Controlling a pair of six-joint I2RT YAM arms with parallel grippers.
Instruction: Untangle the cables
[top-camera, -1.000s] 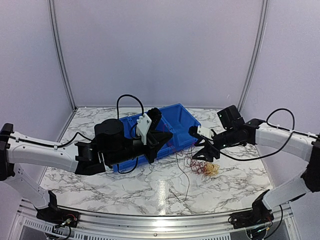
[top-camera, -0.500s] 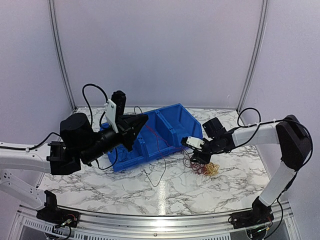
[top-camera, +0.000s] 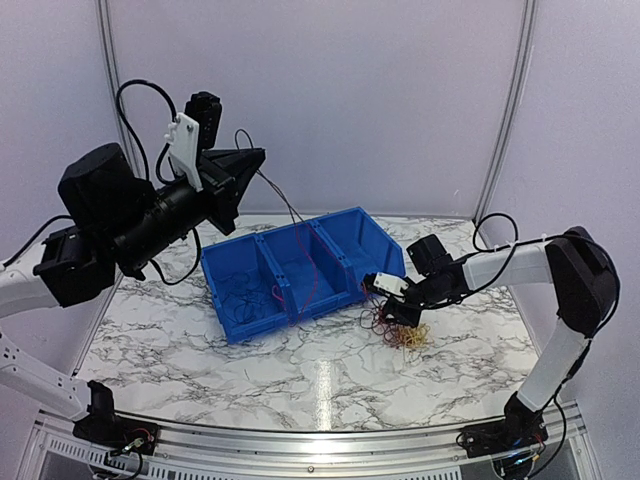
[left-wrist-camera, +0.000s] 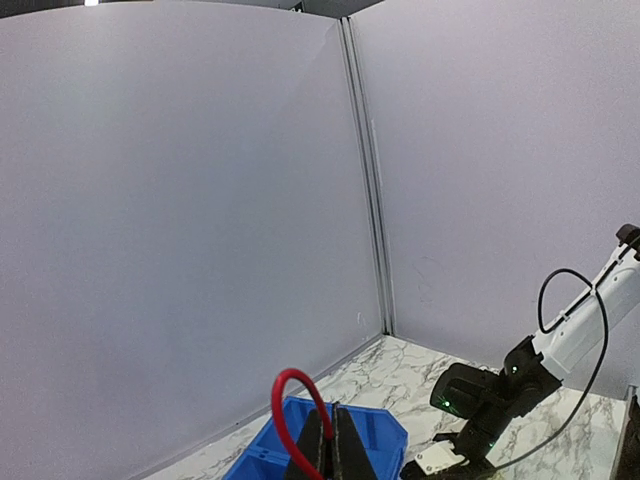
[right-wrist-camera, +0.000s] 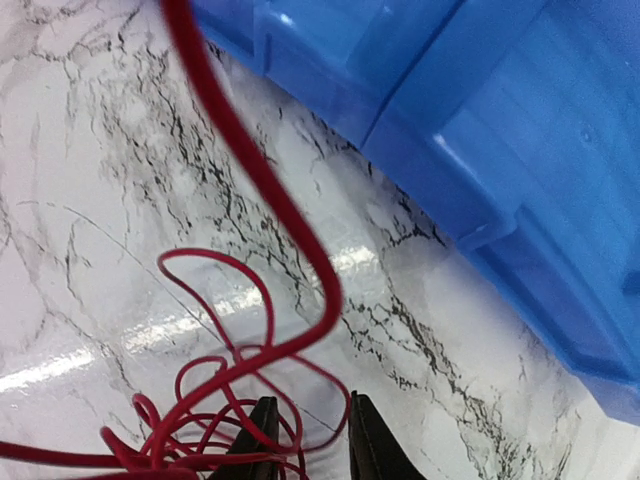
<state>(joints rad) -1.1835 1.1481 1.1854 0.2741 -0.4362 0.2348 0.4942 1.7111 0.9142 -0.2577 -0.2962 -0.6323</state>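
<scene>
lifted left fingers (left-wrist-camera: 312, 452) high above the bin (top-camera: 378, 245) within the last second, pinched tight on a red cable (left-wrist-camera: 290, 374), so drawing it out of the tangle (top-camera: 405, 335) on the surface (top-camera: 300, 375). right fingers (right-wrist-camera: 372, 450) low at tangle, slightly apart, perhaps gripping nothing.

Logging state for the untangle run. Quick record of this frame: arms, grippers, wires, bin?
left gripper: high above the table, shut on a red wire
red wire path: in the top view, runs down toward the bin
right gripper: low at the tangle, jaws slightly apart, grip unclear
tangle: red and yellow wires on the table, by the bin's right end
bin: blue, three compartments
dark wires: in the bin's leftmost compartment, top view
</scene>
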